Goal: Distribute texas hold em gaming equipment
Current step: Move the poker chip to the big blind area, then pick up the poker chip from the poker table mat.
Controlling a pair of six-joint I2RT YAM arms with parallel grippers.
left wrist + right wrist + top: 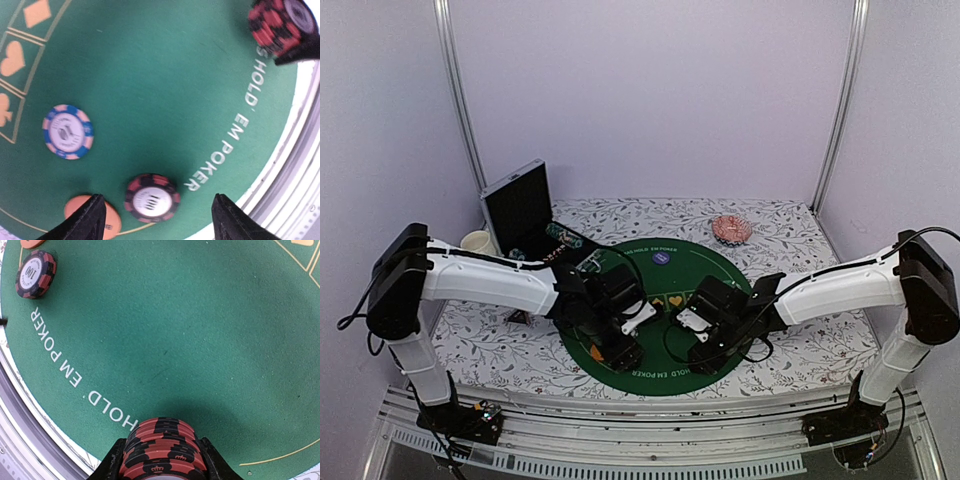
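While the left jaws stand wide over the red-and-black 100 chip (151,197), which lies flat on the green poker mat (165,90) near its printed edge with neither finger touching it, my right jaws are clamped on a stack of red-and-black chips (162,452) held just above the mat's near rim. A blue chip (67,131) sits apart, toward the suit symbols. The orange marker disc (112,220) is just beside one left finger and partly hidden by it; I cannot tell if they touch.

Risks as I judge them:
- The stack is pinched by its sides only. Any jolt or slack could let the chips slide out and scatter, and this close to the rim they could roll off the mat onto the bench (490,350) or off its edge.
- Both arms crowd the same near part of the mat, so a careless sweep could knock the wrists together or shove the 100 chip.
- Pulling the left arm away low could drag the orange disc along.
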